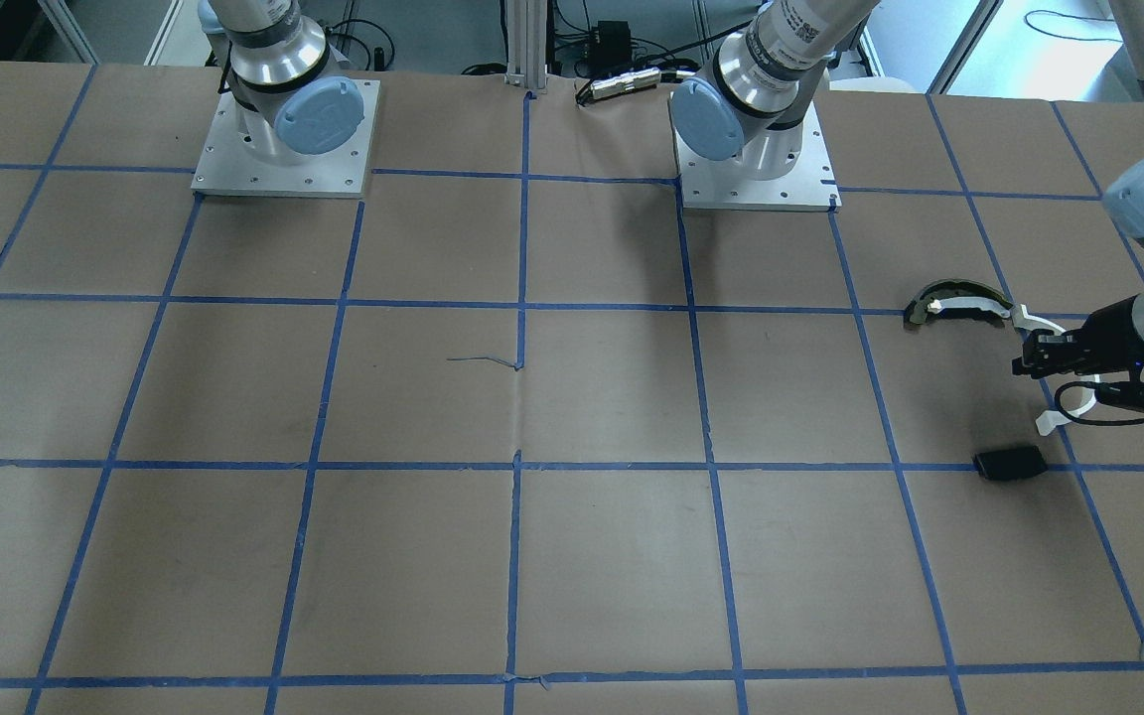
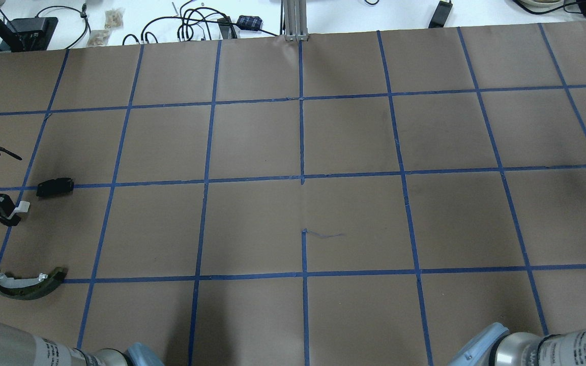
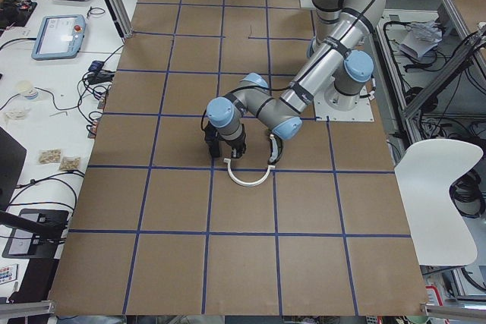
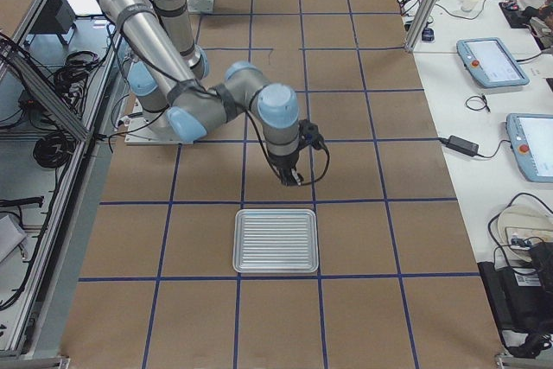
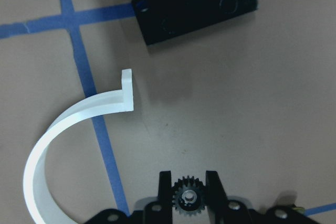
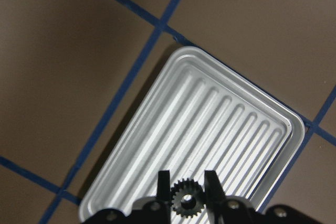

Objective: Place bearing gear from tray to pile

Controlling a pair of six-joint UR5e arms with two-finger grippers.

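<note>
Snugly, left end effector (image 5: pixel 188 181), pinching bearing gear (image 5: pixel 187 198)

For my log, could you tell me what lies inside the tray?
No part shows in the tray; the right gripper, holding a bearing gear, hides one rim in the wrist view.

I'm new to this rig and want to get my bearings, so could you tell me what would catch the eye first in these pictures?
First comes the tiny black bearing gear, pinched between the left arm's jaws close beside the white arc strip, with the flat black plate a little beyond. Just as striking, the right arm's jaws pinch a second gear over the ribbed silver tray.
</note>
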